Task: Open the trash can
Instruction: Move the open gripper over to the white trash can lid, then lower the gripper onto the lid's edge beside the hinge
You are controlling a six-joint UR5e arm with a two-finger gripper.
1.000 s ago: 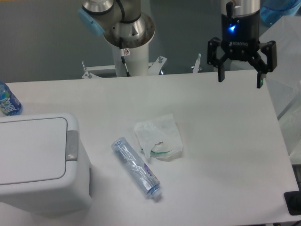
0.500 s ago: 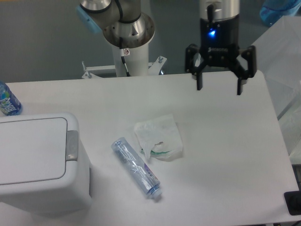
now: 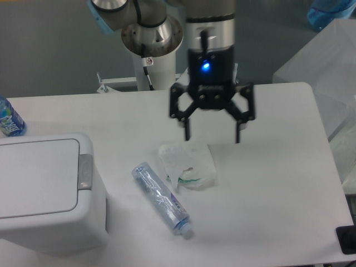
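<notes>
The white trash can [image 3: 47, 192] stands at the table's front left, its flat lid shut and its small grey push tab [image 3: 85, 170] on the right edge. My gripper [image 3: 212, 135] hangs open and empty over the middle of the table, above the far edge of a crumpled plastic bag [image 3: 188, 165]. It is well to the right of the trash can and touches nothing.
An empty clear plastic bottle [image 3: 161, 198] lies on its side between the trash can and the bag. A blue-labelled bottle [image 3: 8, 119] stands at the far left edge. The arm's base [image 3: 151, 44] rises behind the table. Clear plastic sheeting [image 3: 328, 78] hangs at the right.
My gripper has moved left, from the table's far right corner to above the crumpled bag, staying open. Nothing on the table has moved.
</notes>
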